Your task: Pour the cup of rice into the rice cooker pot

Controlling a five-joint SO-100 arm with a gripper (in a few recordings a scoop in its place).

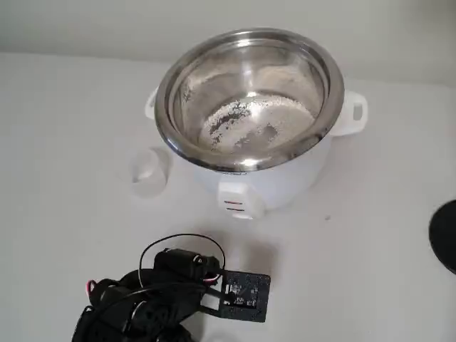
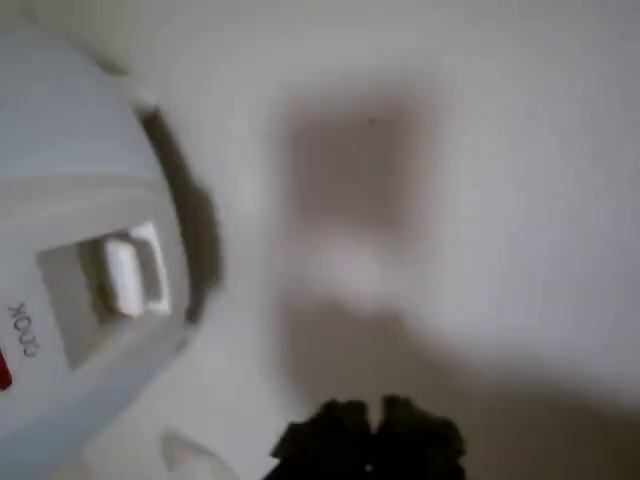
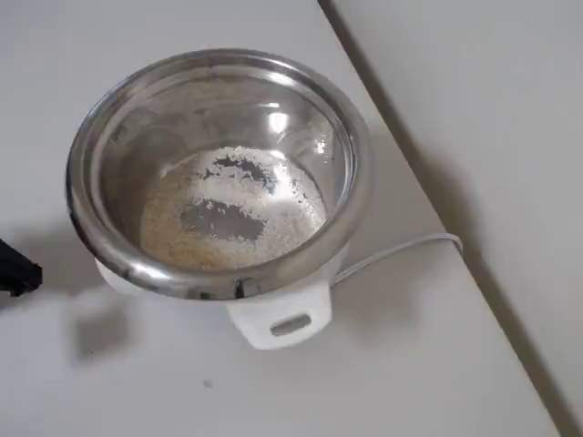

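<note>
The rice cooker pot is a shiny steel bowl in a white cooker body, at the table's far middle in the fixed view. White rice lies on its bottom, also seen from overhead as rice in the pot. The small translucent cup stands upright on the table left of the cooker, apart from it. My black arm is folded low at the near edge, well short of the cup. In the blurred wrist view my gripper is a dark shape at the bottom, holding nothing I can see.
A white power cord runs from the cooker toward the table's right edge in the overhead view. A dark round object sits at the fixed view's right edge. The cooker's front switch faces my wrist camera.
</note>
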